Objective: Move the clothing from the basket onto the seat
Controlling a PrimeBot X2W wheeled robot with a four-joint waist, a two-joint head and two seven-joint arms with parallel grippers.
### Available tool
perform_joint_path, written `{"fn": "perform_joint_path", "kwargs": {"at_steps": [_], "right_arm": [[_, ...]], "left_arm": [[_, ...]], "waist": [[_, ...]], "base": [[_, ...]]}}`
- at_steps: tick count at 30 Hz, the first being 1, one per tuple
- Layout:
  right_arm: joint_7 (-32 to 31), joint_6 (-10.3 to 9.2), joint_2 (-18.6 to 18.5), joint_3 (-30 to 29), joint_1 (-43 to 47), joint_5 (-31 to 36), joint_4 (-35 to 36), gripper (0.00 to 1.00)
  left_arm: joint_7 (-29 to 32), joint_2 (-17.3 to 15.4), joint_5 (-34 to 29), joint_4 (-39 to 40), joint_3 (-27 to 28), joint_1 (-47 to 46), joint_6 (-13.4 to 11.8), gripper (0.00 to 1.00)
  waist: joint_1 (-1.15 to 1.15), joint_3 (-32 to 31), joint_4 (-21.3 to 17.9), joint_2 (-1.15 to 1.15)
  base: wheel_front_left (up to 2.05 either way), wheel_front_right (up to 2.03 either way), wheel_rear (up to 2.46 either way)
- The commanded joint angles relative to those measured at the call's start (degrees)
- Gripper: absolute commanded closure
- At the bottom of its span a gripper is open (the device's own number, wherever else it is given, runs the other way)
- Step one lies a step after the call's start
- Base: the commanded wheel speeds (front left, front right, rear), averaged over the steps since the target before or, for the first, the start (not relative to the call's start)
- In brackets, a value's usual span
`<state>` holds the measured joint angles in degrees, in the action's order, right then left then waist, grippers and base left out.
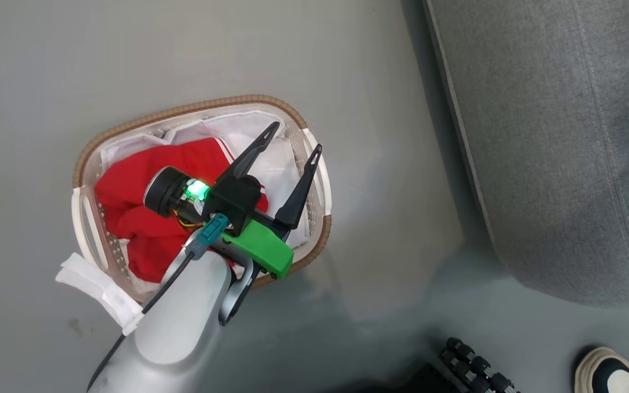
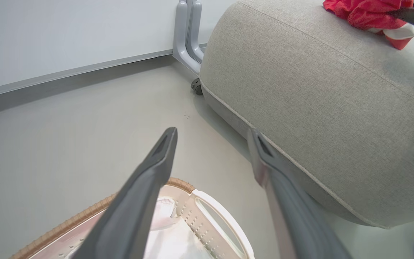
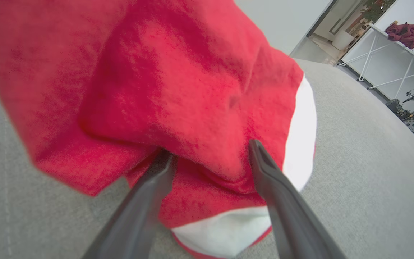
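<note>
Large grey woven-fabric upholstered seat cushion point(image 1: 555, 136) at right, rounded edge, stitched seam. Oval cream perforated plastic basket point(image 1: 200, 105) with brown woven rim and white liner point(image 1: 238, 121) sits on floor point(image 1: 129, 49) near it, not touching. 1 bright red garment with white panels point(image 3: 192, 90) lies bunched on seat top. More red clothing point(image 1: 140, 207) is in basket. Left gripper point(image 1: 298, 136) is over basket, jaws wide apart, empty. Right gripper point(image 3: 210, 147) has jaws spread, with fabric loose between the tips.

The clothing point(image 3: 178, 90) is soft matt cloth, the seat point(image 2: 336, 108) coarse woven fabric, the basket point(image 1: 194, 106) smooth plastic
</note>
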<state>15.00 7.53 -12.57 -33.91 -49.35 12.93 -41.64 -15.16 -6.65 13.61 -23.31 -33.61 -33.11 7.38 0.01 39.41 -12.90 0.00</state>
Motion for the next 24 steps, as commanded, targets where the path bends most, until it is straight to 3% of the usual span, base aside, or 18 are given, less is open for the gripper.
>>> {"fn": "perform_joint_path", "kwargs": {"at_steps": [1, 10, 24], "right_arm": [[0.27, -0.08, 0.05, -0.85, 2.75, 0.08, 0.99, 0.0], [0.28, -0.08, 2.63, -0.34, 16.04, -2.55, 8.07, 0.0], [0.27, -0.07, 5.96, 14.75, 27.69, -7.12, 14.89, 0.0]], "left_arm": [[0.02, 0.21, -0.09, -0.2, 0.45, 1.25, 0.15, 0.0], [0.02, 2.01, 0.71, -0.73, 5.79, 6.37, 0.16, 0.0], [0.01, 3.6, -0.2, -1.95, 15.74, 15.38, 0.12, 0.0]], "waist": [[-0.01, -2.51, 0.58, 0.0], [-0.01, -11.29, 2.36, 0.0], [-0.01, -22.18, 8.3, 0.0]], "base": [[0.0, 0.0, 0.0], [0.0, 0.0, 0.0], [0.0, 0.0, 0.0]]}}
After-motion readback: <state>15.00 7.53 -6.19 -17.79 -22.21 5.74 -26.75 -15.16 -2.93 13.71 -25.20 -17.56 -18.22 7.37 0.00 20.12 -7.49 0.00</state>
